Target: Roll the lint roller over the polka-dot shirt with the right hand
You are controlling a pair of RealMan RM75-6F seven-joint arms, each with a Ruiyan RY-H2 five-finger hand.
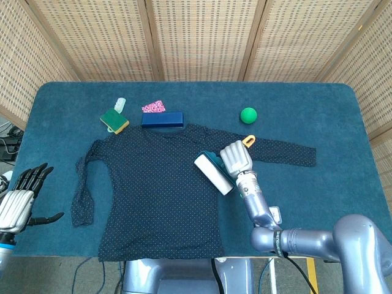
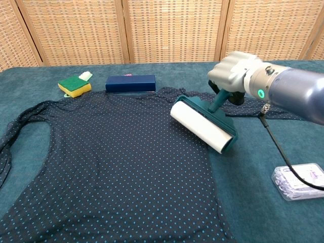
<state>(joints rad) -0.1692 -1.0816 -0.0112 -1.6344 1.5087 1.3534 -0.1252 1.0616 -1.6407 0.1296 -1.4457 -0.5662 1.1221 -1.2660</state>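
The dark polka-dot shirt (image 1: pixel 153 184) (image 2: pixel 111 162) lies spread flat across the table. My right hand (image 1: pixel 236 157) (image 2: pixel 233 76) grips the teal handle of the lint roller (image 1: pixel 213 173) (image 2: pixel 203 125). The roller's white drum is held slanted and lifted above the shirt's right edge. An orange tip of the handle (image 1: pixel 248 139) pokes out behind the hand. My left hand (image 1: pixel 21 199) hangs open off the table's left edge, away from everything; the chest view does not show it.
A dark blue box (image 1: pixel 163 119) (image 2: pixel 130 83), a green-and-yellow sponge (image 1: pixel 114 120) (image 2: pixel 74 86) and a pink patterned item (image 1: pixel 153 106) lie beyond the shirt. A green ball (image 1: pixel 248 114) sits at the back right. A clear plastic packet (image 2: pixel 298 181) lies near the front right.
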